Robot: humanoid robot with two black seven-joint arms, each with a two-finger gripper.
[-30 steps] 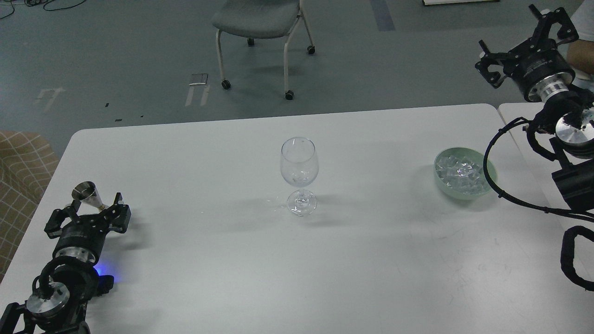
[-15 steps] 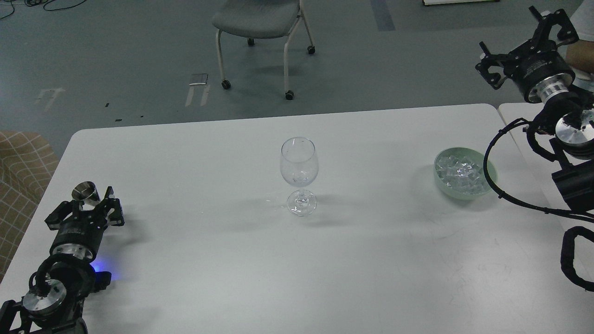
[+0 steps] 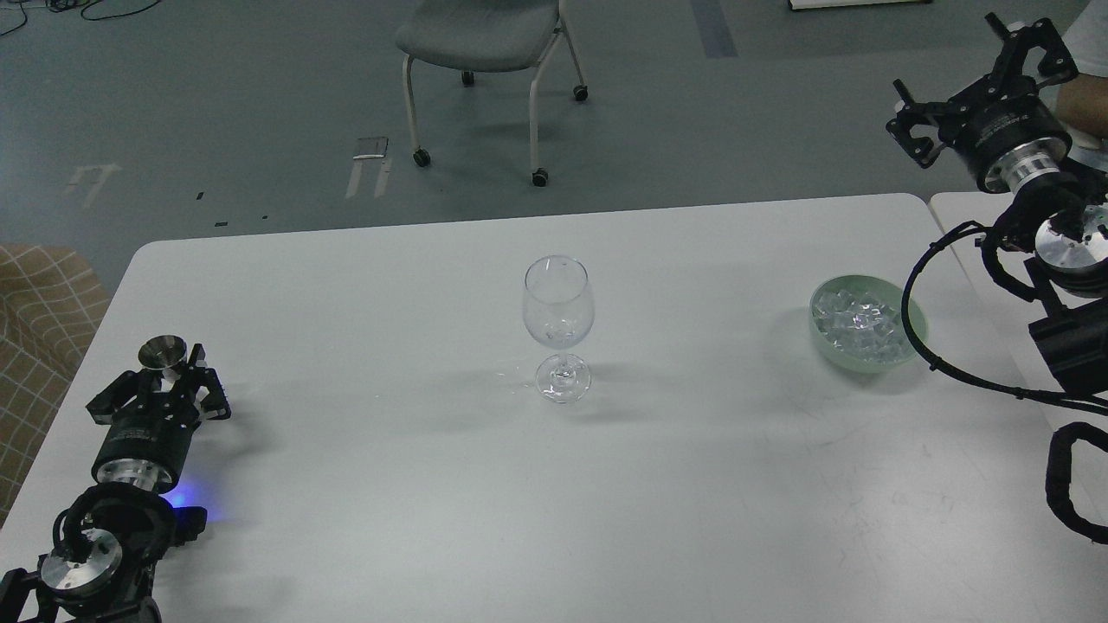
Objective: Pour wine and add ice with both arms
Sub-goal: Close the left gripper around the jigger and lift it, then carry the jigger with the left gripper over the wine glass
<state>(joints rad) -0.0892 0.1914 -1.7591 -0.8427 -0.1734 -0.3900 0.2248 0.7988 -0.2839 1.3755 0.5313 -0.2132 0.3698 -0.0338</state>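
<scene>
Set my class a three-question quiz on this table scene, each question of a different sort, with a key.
1. True or false: the wine glass stands upright.
2. The ice lies in: A) the green bowl B) the glass C) the metal jigger
3. Fill in: the jigger is at the ___ gripper.

Key: 1 true; 2 A; 3 left. The right gripper is raised beyond the table's far right corner, empty.

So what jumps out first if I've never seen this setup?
A clear wine glass stands alone mid-table. To its right, a pale green bowl holds ice. At the near left, the left gripper holds a small metal jigger; the right gripper hangs high at far right.
</scene>
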